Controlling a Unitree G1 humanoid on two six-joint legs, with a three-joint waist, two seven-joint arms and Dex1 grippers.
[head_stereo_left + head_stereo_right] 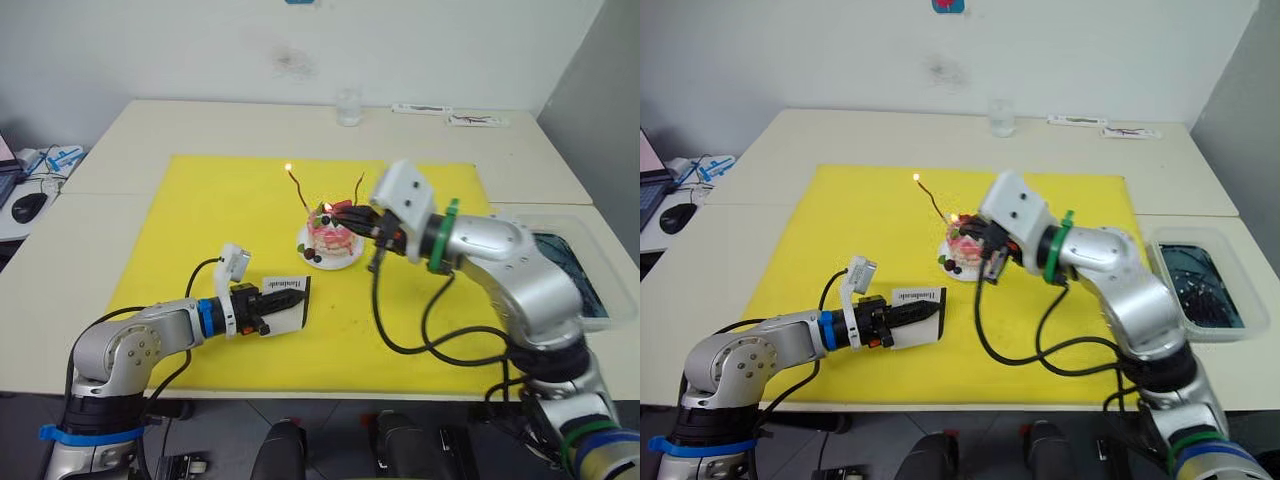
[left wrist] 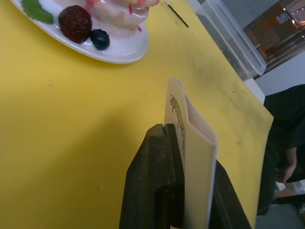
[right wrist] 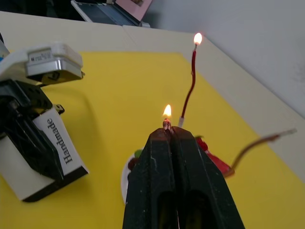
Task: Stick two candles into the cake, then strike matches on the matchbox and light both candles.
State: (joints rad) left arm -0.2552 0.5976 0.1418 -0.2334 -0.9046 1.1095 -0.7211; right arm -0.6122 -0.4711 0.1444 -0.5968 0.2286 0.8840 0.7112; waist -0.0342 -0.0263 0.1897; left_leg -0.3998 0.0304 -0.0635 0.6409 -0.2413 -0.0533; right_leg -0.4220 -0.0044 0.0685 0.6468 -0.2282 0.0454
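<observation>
Yellow mat (image 1: 200, 230) has loads of open room on my left; cake (image 1: 330, 238) sits mid-mat.
My right gripper (image 3: 167, 130) has its fingers clenched on a burning match (image 3: 167, 123) right over the cake, red candle (image 3: 189, 86) already lit, the gold one (image 3: 259, 143) not. Left gripper (image 1: 268, 312) is grasping the matchbox (image 1: 285, 297); a clear tub (image 1: 1200, 285) sits at the counter's right edge.

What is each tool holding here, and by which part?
The left tool clamps the matchbox across its flat faces at one end. The right tool pinches a burning match by its unlit end.
</observation>
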